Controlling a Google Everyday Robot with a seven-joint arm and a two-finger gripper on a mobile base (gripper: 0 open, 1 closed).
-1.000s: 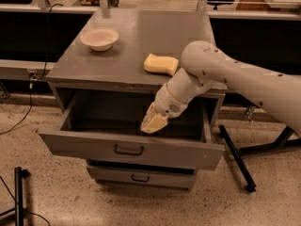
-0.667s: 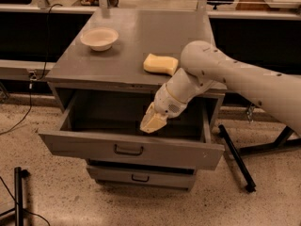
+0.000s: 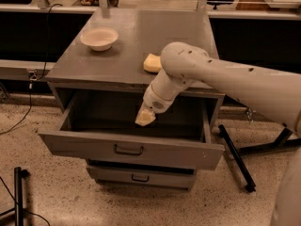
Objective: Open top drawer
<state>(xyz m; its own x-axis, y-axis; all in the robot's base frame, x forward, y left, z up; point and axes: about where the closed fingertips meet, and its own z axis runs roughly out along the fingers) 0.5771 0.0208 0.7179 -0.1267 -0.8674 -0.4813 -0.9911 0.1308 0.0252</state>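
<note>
At the front of the grey cabinet [image 3: 155,32], the top drawer [image 3: 84,145] stands pulled well out, so that its deep grey interior is exposed from above. Its tall front panel projects clear of the cabinet face, with the small dark bracket handle [image 3: 128,150] at the centre of the panel.

The gripper [image 3: 145,118] hangs over the open interior, roughly midway between the drawer's side walls. It sits just below the front edge of the cabinet top and nearer the drawer's front panel than its rear. It is apart from the handle. Whether it is open or shut cannot be told from this view, and no object is seen held in it. The cream arm [image 3: 235,84] enters from the right edge of the view and bends down across the front right part of the cabinet top.

On the cabinet top, a pale bowl [image 3: 99,38] rests upright near the left edge, about midway between front and rear. A yellow sponge [image 3: 153,62] lies near the front edge, partly hidden behind the arm.

Below the open drawer, a shallower lower drawer [image 3: 113,174] is shut, with a similar handle [image 3: 140,178] at its centre. A black stand leg [image 3: 236,158] lies on the speckled floor [image 3: 61,197] beside the cabinet's right front corner.
</note>
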